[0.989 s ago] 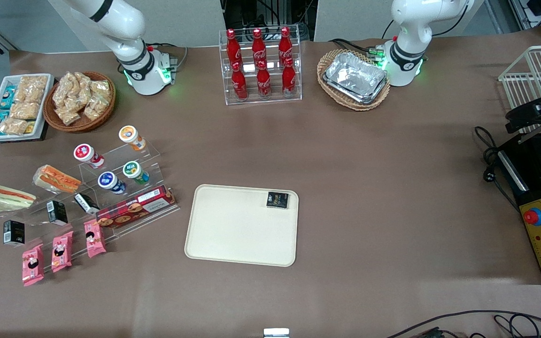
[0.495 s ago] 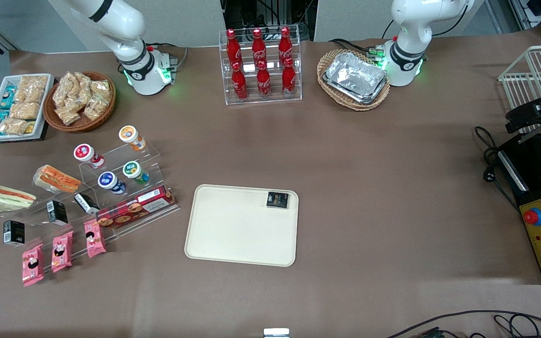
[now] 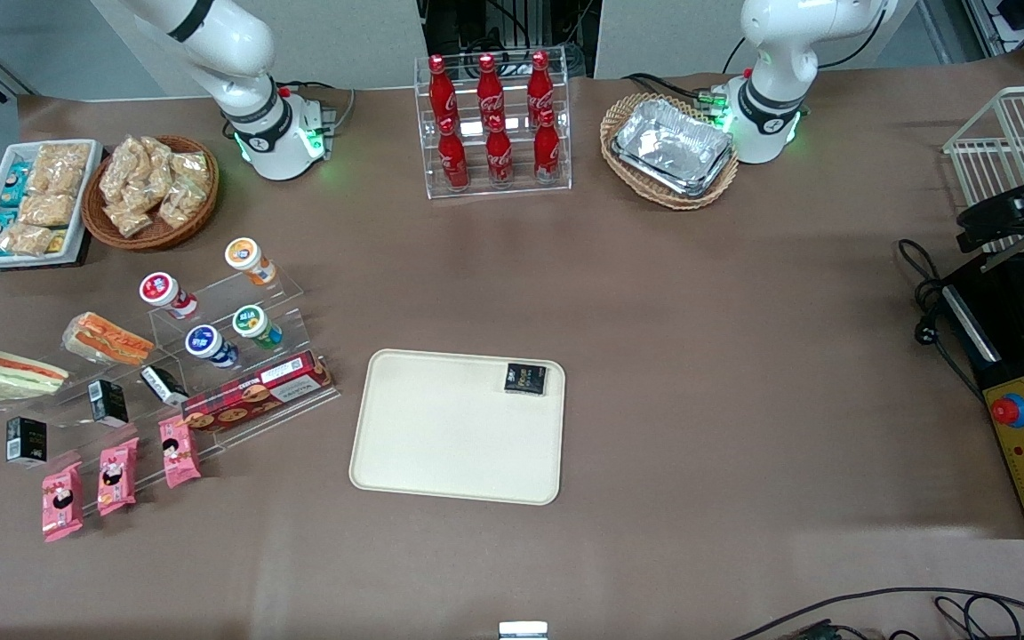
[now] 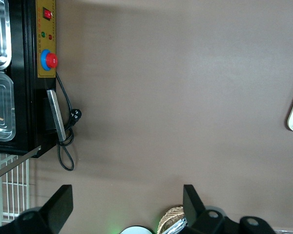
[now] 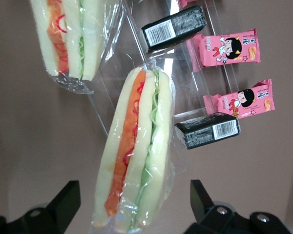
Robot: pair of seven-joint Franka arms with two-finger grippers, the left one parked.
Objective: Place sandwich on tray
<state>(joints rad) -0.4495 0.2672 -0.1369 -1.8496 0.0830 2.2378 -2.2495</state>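
A: You're hanging the hand (image 5: pixel 134 214) right over the sandwich (image 5: pixel 136 156) now, at the working arm's end of the tabletop (image 3: pixel 699 293). Its two fingers (image 5: pixel 63 202) are spread wide, one to each side of the wedge, gripping nothing.

B: And the sandwich is lying on the clear stand (image 3: pixel 121 391), red and green stripes showing along its cut side. It's not touching either finger.

A: You're also seeing a second wrapped sandwich (image 5: pixel 71 36) just beside it, and two black boxes (image 5: pixel 207 130) with pink packets (image 5: pixel 229 48) near them.

B: From the front, the sandwich (image 3: pixel 1 372) is sitting at the very edge of the picture, well apart from the tray (image 3: pixel 441 436).

A: The tray is resting flat in the middle of the tabletop, nearer the front camera than the bottle rack (image 3: pixel 492 124). One small dark packet (image 3: pixel 525 379) is sitting in its corner.

B: The hand itself is barely showing in the front view; only a dark bit is peeking in beside the sandwich.
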